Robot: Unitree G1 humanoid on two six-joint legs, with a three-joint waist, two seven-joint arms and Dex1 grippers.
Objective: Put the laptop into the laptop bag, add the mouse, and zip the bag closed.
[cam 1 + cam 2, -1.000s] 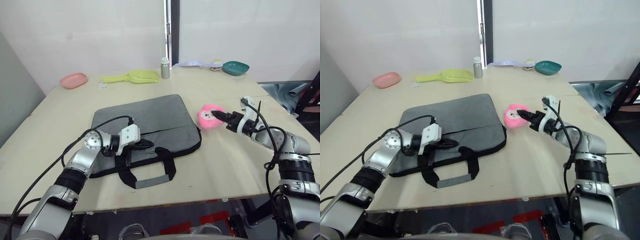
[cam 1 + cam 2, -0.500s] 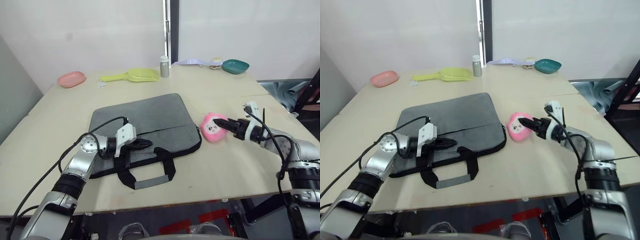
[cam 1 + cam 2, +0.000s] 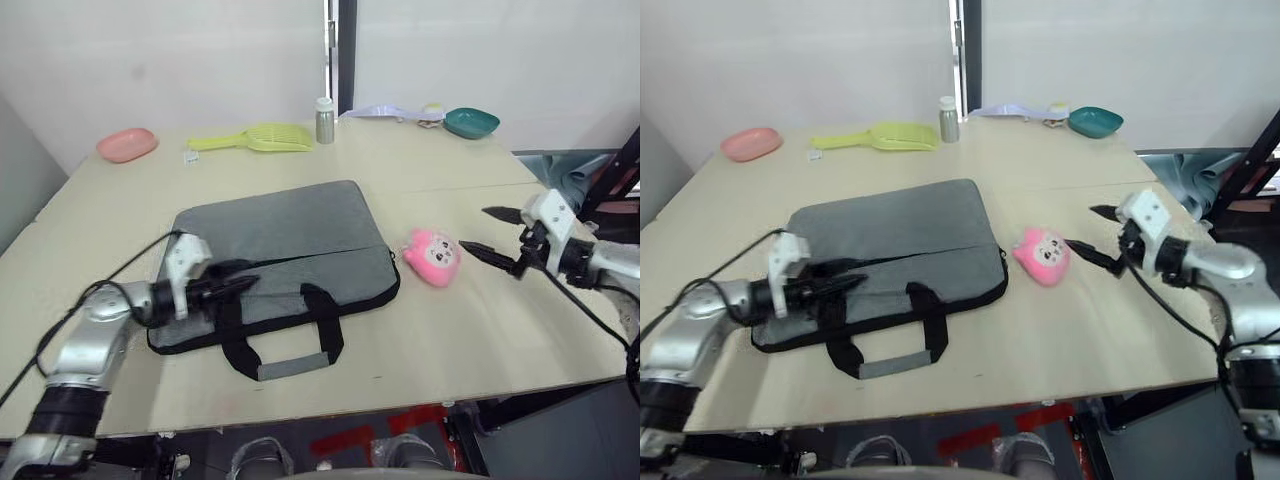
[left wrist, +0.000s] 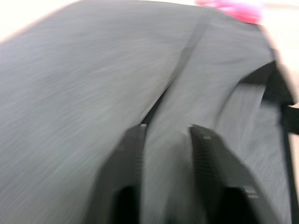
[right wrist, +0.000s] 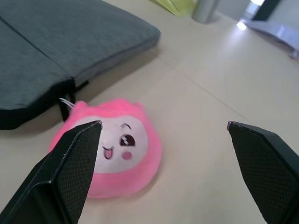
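The grey laptop bag (image 3: 285, 235) lies flat in the middle of the table, its black strap handles (image 3: 290, 350) towards the front edge. My left gripper (image 3: 240, 283) sits low over the bag's front left part. In the left wrist view its fingers (image 4: 133, 154) stand apart over the zipper line with nothing between them. My right gripper (image 3: 490, 232) is wide open to the right of a pink plush toy (image 3: 433, 256), clear of it. The toy rests on the table beside the bag's right end. The laptop and the mouse are out of view.
Along the far edge of the table stand a pink dish (image 3: 127, 144), a yellow-green scoop (image 3: 265, 137), a small metal bottle (image 3: 323, 120) and a teal bowl (image 3: 471, 123). A dark frame (image 3: 615, 175) stands off the table's right side.
My right gripper let go of the pink plush toy, opened wide and drew back to the right. My left gripper opened and pulled back leftward along the bag. The camera also shifted.
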